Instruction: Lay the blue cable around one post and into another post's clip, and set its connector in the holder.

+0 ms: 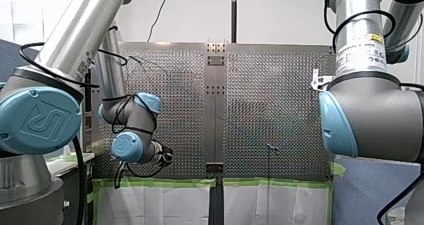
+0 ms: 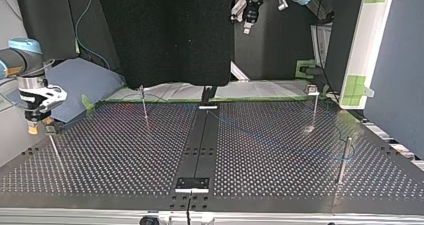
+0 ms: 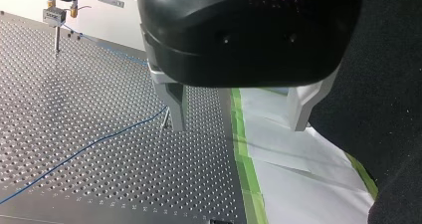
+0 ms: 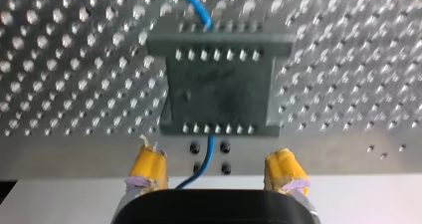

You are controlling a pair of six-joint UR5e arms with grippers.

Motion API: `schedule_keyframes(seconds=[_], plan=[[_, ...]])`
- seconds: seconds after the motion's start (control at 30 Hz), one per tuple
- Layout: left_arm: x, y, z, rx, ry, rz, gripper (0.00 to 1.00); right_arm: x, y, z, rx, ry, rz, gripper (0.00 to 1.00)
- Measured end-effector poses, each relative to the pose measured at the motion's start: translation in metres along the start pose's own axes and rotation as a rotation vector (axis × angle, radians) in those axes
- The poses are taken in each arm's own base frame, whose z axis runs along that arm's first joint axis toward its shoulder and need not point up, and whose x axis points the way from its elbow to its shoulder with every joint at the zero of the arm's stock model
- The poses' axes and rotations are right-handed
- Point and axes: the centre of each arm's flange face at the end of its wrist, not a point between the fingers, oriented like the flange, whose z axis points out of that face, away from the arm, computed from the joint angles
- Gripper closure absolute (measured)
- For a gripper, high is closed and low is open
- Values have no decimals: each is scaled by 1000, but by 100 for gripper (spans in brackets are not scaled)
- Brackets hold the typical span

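Perforated metal table (image 1: 270, 100) fills the middle of the front view, with bare dimpled plate between my left arm (image 1: 127, 145) at one side edge and my right arm (image 1: 370, 115) at the other. Green tape (image 1: 160, 182) and a white sheet (image 1: 165, 205) line one table edge.

From across the table, in the top view, thin metal posts (image 2: 144, 105) stand well apart on the plate, with wide room between them. The blue cable (image 2: 260, 138) is a fine line lying flat on the table. It runs from the table's middle strip (image 2: 200, 140) toward a post near one side edge. My right gripper (image 2: 40, 126) hangs over the opposite side edge, and my left gripper (image 2: 248, 25) hangs high beyond the table's far edge.

The left wrist view shows its flat, pale metal fingers (image 3: 175, 104) spread wide and holding nothing, above the table's taped edge. The cable lies on the table beside one finger.

In the right wrist view the frayed yellow pads (image 4: 149, 167) stand apart and grip nothing. Ahead of them, over the table, is a dark rectangular block (image 4: 219, 89) with rows of small pins. The glossy round cable goes out of sight at the block's far edge. It shows again at the near edge and passes between the pads, touching neither.
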Motion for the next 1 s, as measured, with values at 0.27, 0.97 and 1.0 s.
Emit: schedule_keyframes(seconds=[0.27, 0.97, 1.0], plan=[[0, 0, 0, 0, 0, 0, 0, -4, 8, -5, -79, -42, 4, 2], [1, 0, -2, 3, 11, 16, 0, -26, 10, -23, -225, -153, -9, 2], [1, 0, -2, 4, 11, 16, 0, -29, 8, -25, -225, -155, -9, 2]])
